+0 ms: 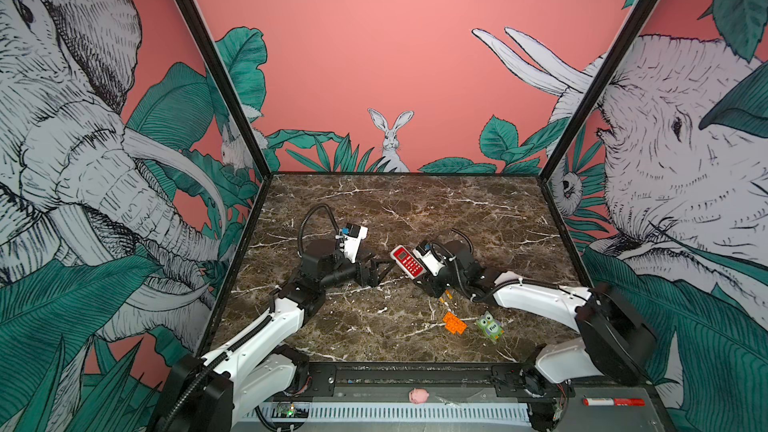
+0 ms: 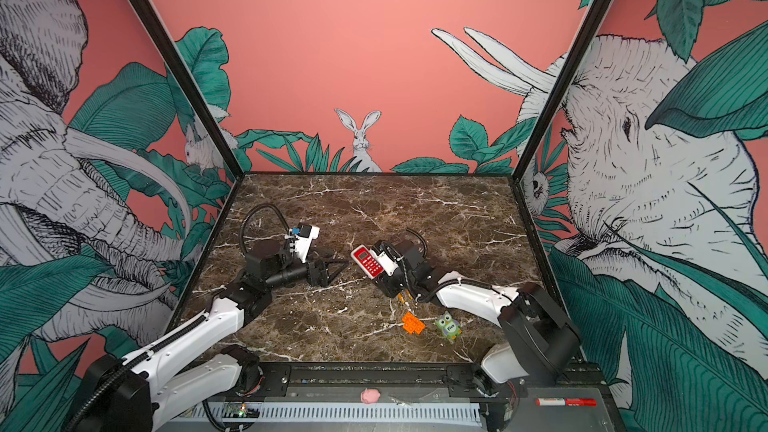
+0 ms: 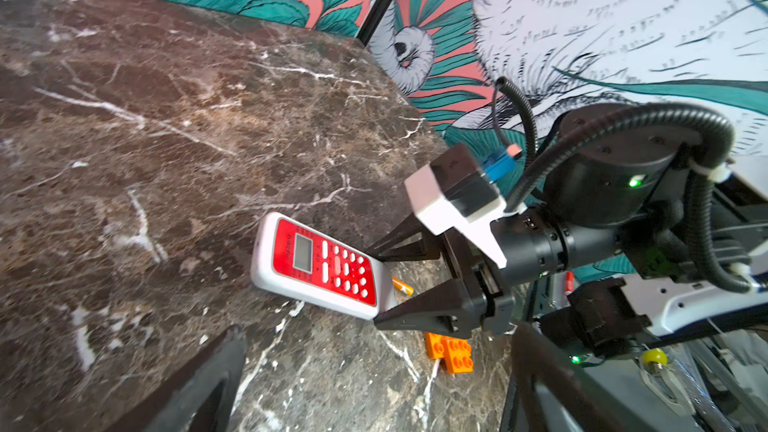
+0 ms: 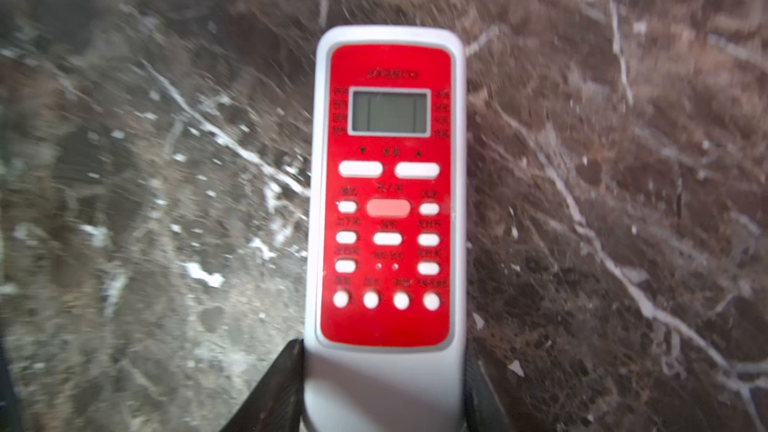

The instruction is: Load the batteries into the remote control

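- The right gripper (image 3: pixel 374 284) is pinching the remote control (image 3: pixel 320 268) by its lower end, one jaw on each long white edge, just below the bottom row of buttons.
- In the right wrist view the remote control (image 4: pixel 386 201) runs straight out from between the jaws, red face towards the camera, with the grey display at the far end.
- In both top views the remote control (image 1: pixel 408 260) is tilted, red face up. Its free display end points towards the left arm and its held end sits under the right wrist camera. I cannot tell whether that free end touches the table (image 1: pixel 415 209).
- The left gripper (image 1: pixel 384 271) is spread wide and holds nothing. It points at the remote's free end, near it but apart.
- One battery (image 3: pixel 402 285), an orange cylinder with a pale tip, lies on the marble just behind the held end of the remote, between the right gripper's jaws in the left wrist view. In a top view it shows as a bit of orange (image 2: pixel 401 297) under the right wrist.
- Nearer the front edge, an orange studded brick (image 1: pixel 454 323) lies just beside a green owl toy (image 1: pixel 489 326), both well clear of the remote.
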